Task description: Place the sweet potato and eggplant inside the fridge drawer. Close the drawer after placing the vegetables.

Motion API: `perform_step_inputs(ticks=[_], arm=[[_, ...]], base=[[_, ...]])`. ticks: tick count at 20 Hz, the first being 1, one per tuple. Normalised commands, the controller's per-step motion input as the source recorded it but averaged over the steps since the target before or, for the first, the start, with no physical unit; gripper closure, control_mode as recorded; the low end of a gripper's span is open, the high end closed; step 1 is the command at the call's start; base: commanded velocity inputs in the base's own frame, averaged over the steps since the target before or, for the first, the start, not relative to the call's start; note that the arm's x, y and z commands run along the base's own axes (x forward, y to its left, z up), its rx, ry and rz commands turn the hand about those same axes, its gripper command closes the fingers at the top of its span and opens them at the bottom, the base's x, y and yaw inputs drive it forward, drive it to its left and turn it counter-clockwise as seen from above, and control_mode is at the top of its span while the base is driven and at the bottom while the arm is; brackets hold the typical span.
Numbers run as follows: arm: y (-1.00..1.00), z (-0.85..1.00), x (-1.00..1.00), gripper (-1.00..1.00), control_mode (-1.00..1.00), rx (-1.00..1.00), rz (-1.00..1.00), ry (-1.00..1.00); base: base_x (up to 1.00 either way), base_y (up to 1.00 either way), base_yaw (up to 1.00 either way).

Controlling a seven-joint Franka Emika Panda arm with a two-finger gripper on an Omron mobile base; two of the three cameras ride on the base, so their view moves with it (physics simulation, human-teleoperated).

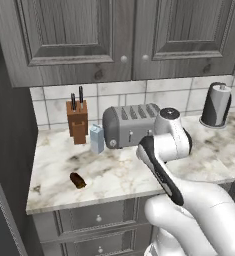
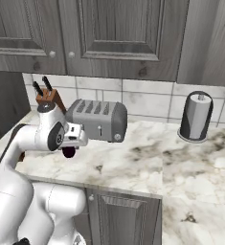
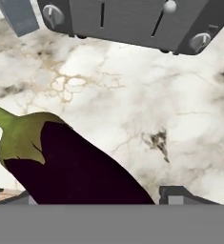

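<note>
The eggplant (image 3: 75,167), glossy dark purple with a green cap and stem, is held in my hand above the marble counter (image 3: 147,95) in front of the toaster. My gripper (image 3: 94,196) straddles it with the jaws closed on it. The right fingertip (image 3: 180,193) shows beside the skin; the left fingertip is mostly hidden behind the eggplant. From the right base view the eggplant's dark end (image 2: 68,152) shows just below the gripper (image 2: 71,145). The sweet potato (image 1: 78,180), a small brown tuber, lies near the counter's front left. The fridge drawer is out of view.
A grey four-slot toaster (image 1: 131,124) stands just behind the hand. To its left are a pale blue carton (image 1: 96,138) and a wooden knife block (image 1: 77,120). A paper towel holder (image 2: 196,116) stands at the back right. Grey cabinets (image 1: 79,40) hang overhead.
</note>
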Motion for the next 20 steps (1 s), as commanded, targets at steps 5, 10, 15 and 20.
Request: perform_step_inputs(ticks=[5, 10, 15, 20], arm=[[0.07, 0.0, -0.01, 1.0, -1.0, -0.01, 0.0, 0.0], [-0.11, 0.0, -0.28, 1.0, 1.0, 0.0, 0.0, -0.11], [0.0, 0.0, 0.0, 1.0, 1.0, 0.0, 0.0, 0.0], [0.0, 0.0, 0.0, 1.0, 1.0, 0.0, 0.0, 0.0]], base=[[0.0, 0.0, 0.0], [-0.2, 0.0, 0.0], [-1.0, 0.27, 0.0], [-1.0, 0.85, 0.02]])
